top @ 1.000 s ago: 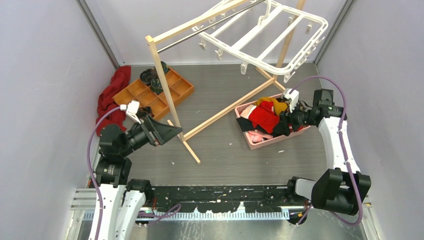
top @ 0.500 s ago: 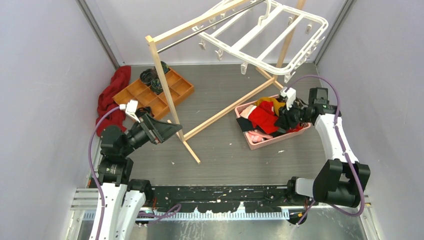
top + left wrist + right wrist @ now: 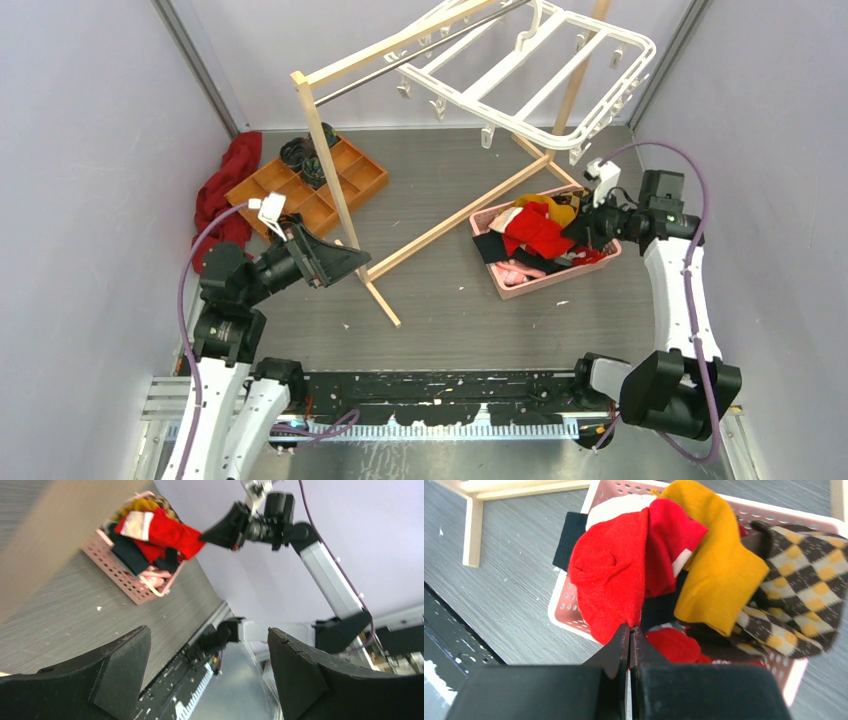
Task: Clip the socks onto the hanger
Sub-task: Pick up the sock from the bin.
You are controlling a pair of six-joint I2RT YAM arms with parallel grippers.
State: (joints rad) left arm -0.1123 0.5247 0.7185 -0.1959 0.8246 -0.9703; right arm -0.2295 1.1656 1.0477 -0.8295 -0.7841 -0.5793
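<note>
The right pincer (image 3: 629,632) is pinched tight on the lower edge of a bright red sock (image 3: 611,580), its two black fingers pressed together with the cloth nipped between them, low in the middle of the right wrist view. The sock is plain red and softly creased, and it stretches as a flap from the heap to the fingertips. White fabric shows just behind its far end. Beside it lie a mustard sock (image 3: 714,570) and a brown checkered sock (image 3: 794,580), all piled in a pink perforated basket (image 3: 569,595) on the grey desk (image 3: 450,310), right of centre in the top view.

The hanger (image 3: 540,75), a white plastic frame with crossbars and small dangling clips, hangs tilted from the wooden rack (image 3: 330,170) at the top centre of that view, well apart from the sock.

The left pincer (image 3: 209,630) stands wide with nothing between its fingers, at the left of the top view, near the rack's upright post
</note>
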